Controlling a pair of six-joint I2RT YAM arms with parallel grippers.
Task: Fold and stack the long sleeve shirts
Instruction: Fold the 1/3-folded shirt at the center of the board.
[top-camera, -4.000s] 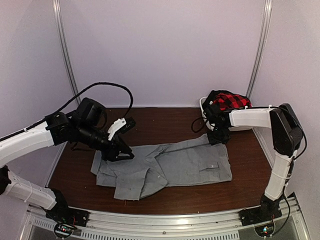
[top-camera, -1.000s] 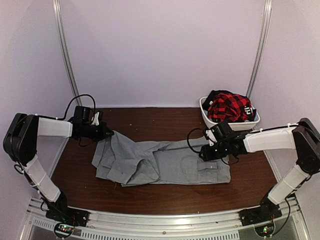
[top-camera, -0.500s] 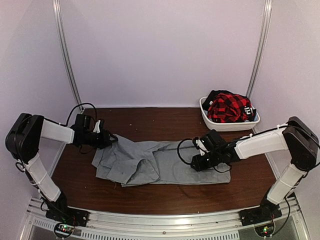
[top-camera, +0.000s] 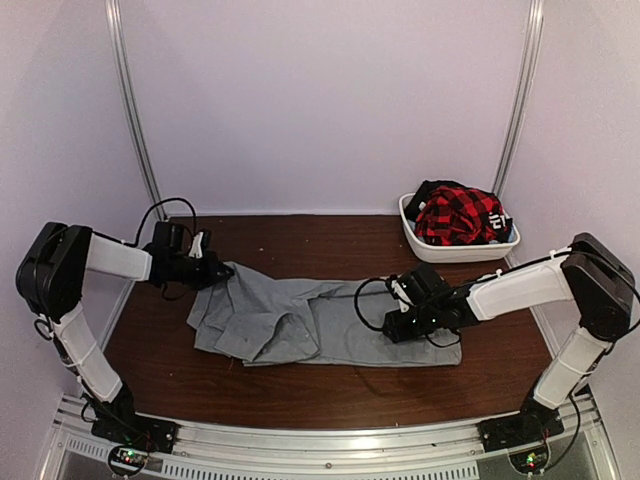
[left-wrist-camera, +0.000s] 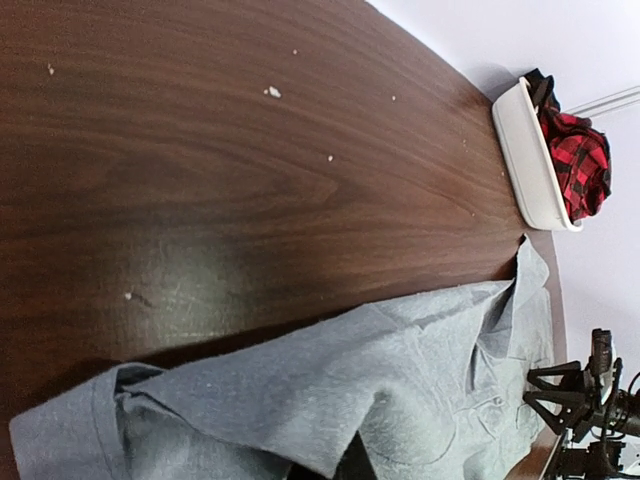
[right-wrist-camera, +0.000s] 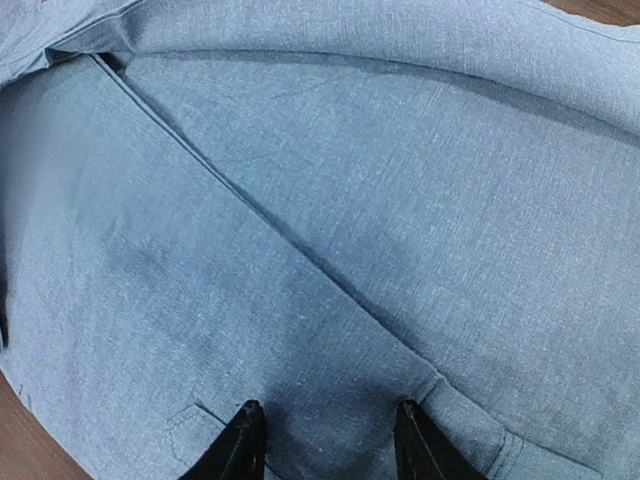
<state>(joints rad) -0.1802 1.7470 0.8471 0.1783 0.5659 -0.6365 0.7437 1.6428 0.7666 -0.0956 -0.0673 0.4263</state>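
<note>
**Grey shirt laid across the table, pinched at one corner**

The middle of the brown table is covered by the grey shirt, laid out rumpled. A white basket is set at the far right corner, with a red plaid shirt heaped inside. The grey shirt's far left corner is pinched in the closed left gripper. The right gripper is held low on the shirt's right half, fingers parted.
</note>
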